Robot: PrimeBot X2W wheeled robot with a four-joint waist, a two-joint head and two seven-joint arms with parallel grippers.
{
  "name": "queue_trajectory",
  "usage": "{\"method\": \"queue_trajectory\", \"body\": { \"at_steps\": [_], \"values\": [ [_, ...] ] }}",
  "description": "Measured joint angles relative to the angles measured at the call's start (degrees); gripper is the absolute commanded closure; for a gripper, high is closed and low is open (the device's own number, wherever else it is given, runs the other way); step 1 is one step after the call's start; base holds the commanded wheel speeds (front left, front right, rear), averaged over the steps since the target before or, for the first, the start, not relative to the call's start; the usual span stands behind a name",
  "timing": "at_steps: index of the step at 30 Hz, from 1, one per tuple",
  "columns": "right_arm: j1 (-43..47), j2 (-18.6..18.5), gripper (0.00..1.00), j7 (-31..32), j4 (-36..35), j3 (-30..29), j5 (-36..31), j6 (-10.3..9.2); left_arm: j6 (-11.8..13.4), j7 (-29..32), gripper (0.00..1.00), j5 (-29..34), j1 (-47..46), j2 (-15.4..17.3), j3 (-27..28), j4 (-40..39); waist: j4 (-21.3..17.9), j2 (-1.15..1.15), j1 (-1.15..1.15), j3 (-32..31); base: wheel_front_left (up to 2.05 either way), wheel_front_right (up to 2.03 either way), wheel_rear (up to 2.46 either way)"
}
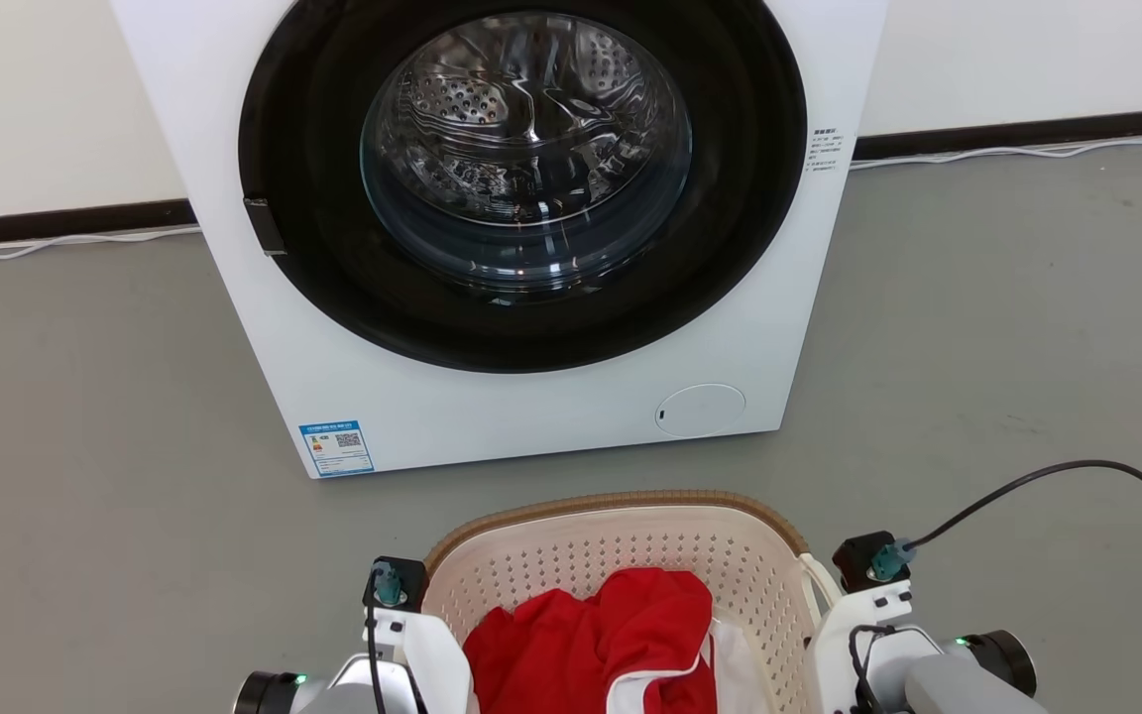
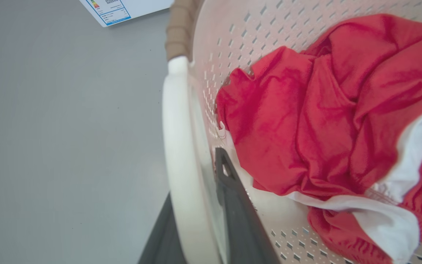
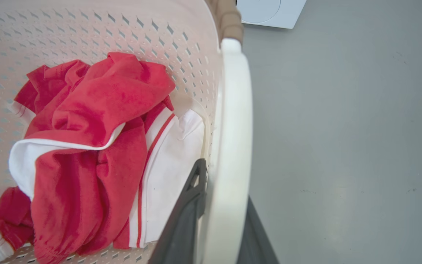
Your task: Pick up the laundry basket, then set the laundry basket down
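Left gripper and right gripper each clamp a white side handle of the laundry basket, which is near the washing machine. Grasp judged done; lift unconfirmed, setting down outstanding

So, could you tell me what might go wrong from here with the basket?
The left gripper and right gripper each pinch only a loop handle of the laundry basket; a slip could tilt it and spill the red garment.
The washing machine stands close ahead; a forward swing might bump it.
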Motion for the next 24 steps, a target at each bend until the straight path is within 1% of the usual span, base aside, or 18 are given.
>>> {"method": "queue_trajectory", "body": {
  "at_steps": [24],
  "values": [
    [-0.1,0.1,1.0,-0.3,0.4,1.8,2.0,0.0,0.0,-0.8,1.0,-2.4,-0.6,-0.2,-2.6,2.0,0.5,0.0,0.0,1.4,0.0,0.0,0.0]
  ]
}}
